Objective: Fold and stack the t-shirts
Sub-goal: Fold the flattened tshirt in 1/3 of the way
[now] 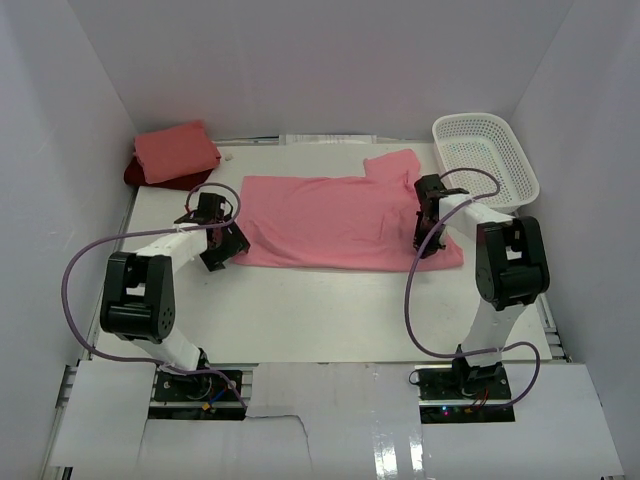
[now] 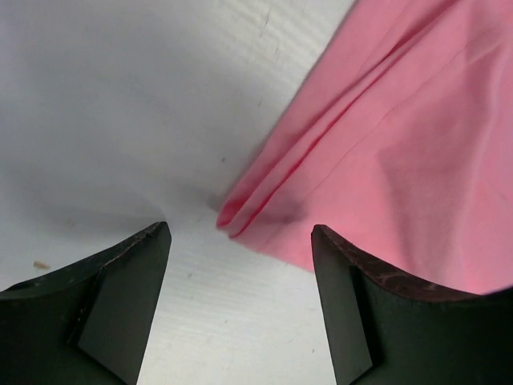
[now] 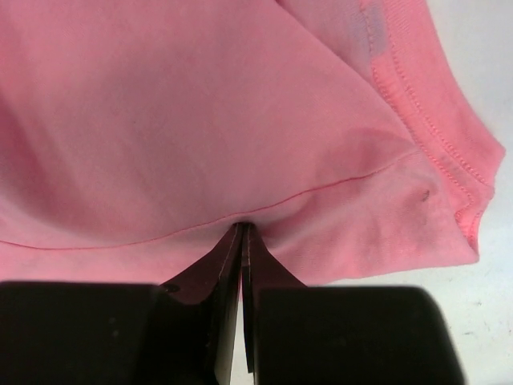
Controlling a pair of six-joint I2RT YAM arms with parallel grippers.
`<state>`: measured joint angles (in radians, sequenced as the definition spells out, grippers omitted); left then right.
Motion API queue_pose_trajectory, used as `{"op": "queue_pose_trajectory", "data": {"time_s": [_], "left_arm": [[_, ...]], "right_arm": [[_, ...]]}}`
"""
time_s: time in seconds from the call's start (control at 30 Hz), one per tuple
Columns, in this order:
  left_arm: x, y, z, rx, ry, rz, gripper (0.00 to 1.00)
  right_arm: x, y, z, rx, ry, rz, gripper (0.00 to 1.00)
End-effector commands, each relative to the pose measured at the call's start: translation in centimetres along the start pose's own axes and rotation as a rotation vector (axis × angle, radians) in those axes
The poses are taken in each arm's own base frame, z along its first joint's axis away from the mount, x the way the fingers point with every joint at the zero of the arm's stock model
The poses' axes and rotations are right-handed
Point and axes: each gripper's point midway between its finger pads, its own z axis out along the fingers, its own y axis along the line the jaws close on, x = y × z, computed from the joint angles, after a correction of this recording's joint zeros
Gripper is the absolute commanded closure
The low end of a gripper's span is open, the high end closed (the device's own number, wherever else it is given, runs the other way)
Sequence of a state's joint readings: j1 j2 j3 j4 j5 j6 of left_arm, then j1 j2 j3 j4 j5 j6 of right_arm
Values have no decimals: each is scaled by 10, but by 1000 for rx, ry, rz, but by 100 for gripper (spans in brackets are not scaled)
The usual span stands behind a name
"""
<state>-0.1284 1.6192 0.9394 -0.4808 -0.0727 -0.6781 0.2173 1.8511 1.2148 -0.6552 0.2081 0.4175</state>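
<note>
From above, shows what neither wrist view can: the whole rose pink shirt spread flat on the white table and reaching from one hand to the other. One sleeve juts out beyond the right gripper, with a white mesh basket farther off to that hand's right. Shows too a folded salmon pink shirt well beyond the left gripper, stacked on a dark red shirt with only an edge peeking out. Cannot settle from up there how either hand stands.

Up close at the left wrist, settles it: fingers spread wide, bracketing the rose pink shirt's corner with nothing held. Puts that corner just ahead of the fingertips, a small roll of doubled layers with long creases running away from the hand. Leaves bare table ahead of the left finger and pink cloth ahead of the right.

Up close at the right wrist, finds the fingers pressed together, tips right at a fold line running across the cloth. Cannot tell whether any layer is caught between them. Fills nearly the whole view with pink fabric, smooth but softly rumpled. Off to the hand's right, picks out a stitched hem, a small dark speck near it, then a strip of table.
</note>
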Motion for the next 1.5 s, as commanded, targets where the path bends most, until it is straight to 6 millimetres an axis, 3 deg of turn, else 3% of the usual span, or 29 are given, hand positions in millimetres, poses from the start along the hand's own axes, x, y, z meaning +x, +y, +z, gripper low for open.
{"op": "queue_pose_trajectory", "data": {"time_s": [0.0, 0.13, 0.23, 0.5, 0.67, 0.8, 0.93, 0.97, 1.03, 1.07, 1.1, 1.27, 1.47], "left_arm": [[2, 7, -20, -4, -23, -4, 18], [16, 6, -34, 47, 7, 5, 18], [23, 6, -45, 83, 10, 7, 18], [5, 5, -76, 88, -54, 69, 18], [-29, -25, -86, 152, -104, 116, 18], [-47, -54, -77, 221, -90, 159, 21], [-61, -90, -57, 322, -54, 213, 43], [-74, -103, -62, 356, -76, 241, 45], [-80, -113, -56, 376, -58, 261, 46], [-74, -119, -44, 398, -9, 279, 46], [-81, -127, -46, 414, -6, 287, 45], [-70, -133, -26, 426, 78, 308, 44], [-55, -119, 2, 363, 136, 331, 44]], "right_arm": [[48, -21, 3, 84, 131, 17, 92], [73, -21, -5, 59, 128, -9, 92], [80, -17, -9, 45, 133, -31, 92], [81, -22, -22, 92, 102, -52, 92], [63, -18, -35, 84, 52, -48, 92], [53, -11, -41, 63, 35, -52, 92], [45, -8, -43, 55, 23, -60, 92], [44, -8, -43, 56, 21, -62, 92], [41, -6, -44, 49, 16, -69, 92], [40, -5, -44, 47, 14, -69, 92], [40, -5, -44, 44, 12, -70, 92], [39, -1, -42, 30, 16, -74, 92], [38, 2, -40, 15, 19, -79, 92]]}}
